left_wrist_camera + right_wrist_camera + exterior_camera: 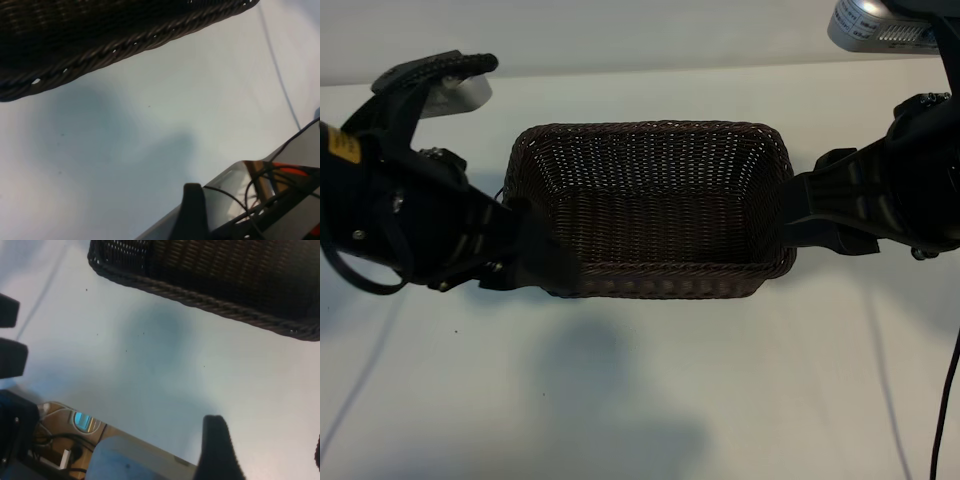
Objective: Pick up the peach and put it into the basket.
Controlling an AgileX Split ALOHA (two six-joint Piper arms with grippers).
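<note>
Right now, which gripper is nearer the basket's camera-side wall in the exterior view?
Left. The left gripper overlaps the basket at its camera-side left corner. The right gripper sits beside the right end wall, farther back.

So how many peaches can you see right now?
0. The basket looks empty inside, and no peach shows on the white table in any view. One could be hidden behind the arms, beside the basket's two ends.
</note>
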